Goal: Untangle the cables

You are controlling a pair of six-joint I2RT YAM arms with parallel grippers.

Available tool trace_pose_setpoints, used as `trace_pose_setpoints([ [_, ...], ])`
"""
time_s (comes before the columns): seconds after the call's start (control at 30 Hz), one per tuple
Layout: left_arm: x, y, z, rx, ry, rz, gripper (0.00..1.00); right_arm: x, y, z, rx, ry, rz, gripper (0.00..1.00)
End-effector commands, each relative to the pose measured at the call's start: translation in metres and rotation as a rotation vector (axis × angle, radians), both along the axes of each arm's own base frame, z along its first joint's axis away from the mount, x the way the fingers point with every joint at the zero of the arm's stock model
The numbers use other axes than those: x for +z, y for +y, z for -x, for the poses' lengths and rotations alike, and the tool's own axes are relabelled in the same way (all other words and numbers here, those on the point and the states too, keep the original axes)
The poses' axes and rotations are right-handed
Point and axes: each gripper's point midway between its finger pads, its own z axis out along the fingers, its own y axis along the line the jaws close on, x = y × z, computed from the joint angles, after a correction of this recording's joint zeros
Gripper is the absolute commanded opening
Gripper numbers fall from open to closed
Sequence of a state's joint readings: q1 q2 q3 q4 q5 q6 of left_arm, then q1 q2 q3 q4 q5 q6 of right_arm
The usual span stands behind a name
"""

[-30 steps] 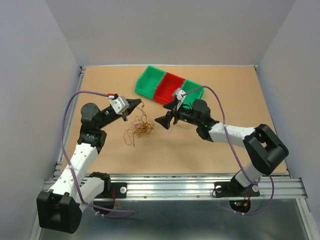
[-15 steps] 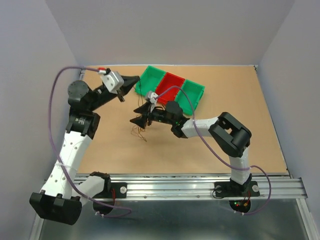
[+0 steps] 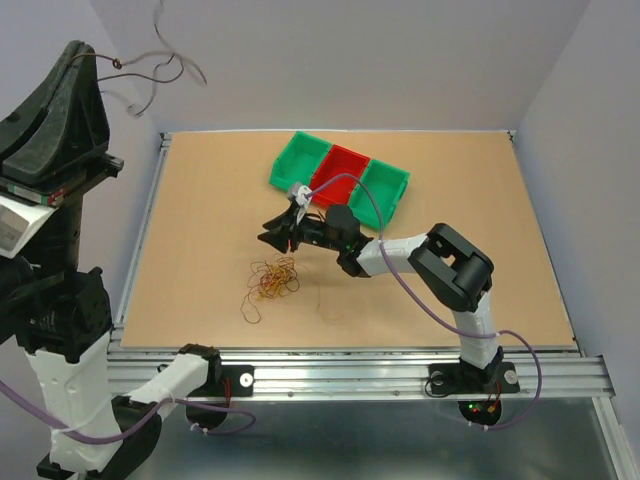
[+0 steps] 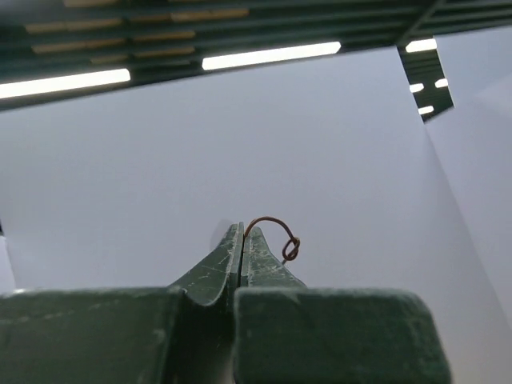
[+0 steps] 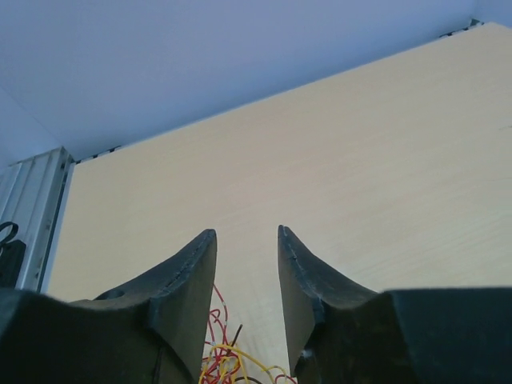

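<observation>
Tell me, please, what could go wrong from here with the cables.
The left gripper pinches the lifted wire only at its fingertips, raised high at the left; the wire might slip out and fall clear of the table. The right gripper is open just above the clump; closing there could catch several strands at once and drag the whole clump.

Lilac walls [image 3: 350, 60], tan tabletop [image 3: 200, 200], ceiling strip lights [image 4: 268, 56]
</observation>
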State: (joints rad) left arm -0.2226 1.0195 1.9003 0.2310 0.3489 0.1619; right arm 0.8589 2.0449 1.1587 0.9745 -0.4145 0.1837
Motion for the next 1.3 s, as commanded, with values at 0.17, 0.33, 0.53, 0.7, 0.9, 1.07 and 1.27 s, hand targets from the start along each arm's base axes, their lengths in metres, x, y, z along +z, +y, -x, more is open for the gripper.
trace_pose_setpoints([
  [0.17,-0.124,-0.047,-0.100,-0.130,0.270,-0.118,0.00,0.056,-0.022,0.004,-0.080,-0.129,-0.083,0.62],
  [0.33,-0.203,-0.057,-0.139,-0.122,0.397,-0.173,0.00,0.083,-0.056,0.005,-0.206,-0.186,-0.098,0.63],
  [0.53,-0.283,-0.071,-0.155,-0.178,0.494,-0.219,0.00,0.088,-0.089,0.007,-0.314,-0.222,-0.079,0.70],
  [0.7,-0.330,-0.086,-0.148,-0.283,0.536,-0.247,0.00,0.094,-0.124,0.001,-0.466,-0.254,-0.062,0.88],
  [0.9,-0.373,-0.098,-0.152,-0.335,0.617,-0.298,0.00,0.092,-0.124,0.021,-0.375,-0.325,-0.033,0.98],
  [1.07,-0.384,-0.112,-0.147,-0.404,0.640,-0.337,0.00,0.087,-0.112,0.018,-0.342,-0.320,-0.034,1.00],
  [1.27,-0.395,-0.126,-0.143,-0.477,0.671,-0.388,0.00,0.093,-0.107,0.021,-0.324,-0.324,-0.116,1.00],
])
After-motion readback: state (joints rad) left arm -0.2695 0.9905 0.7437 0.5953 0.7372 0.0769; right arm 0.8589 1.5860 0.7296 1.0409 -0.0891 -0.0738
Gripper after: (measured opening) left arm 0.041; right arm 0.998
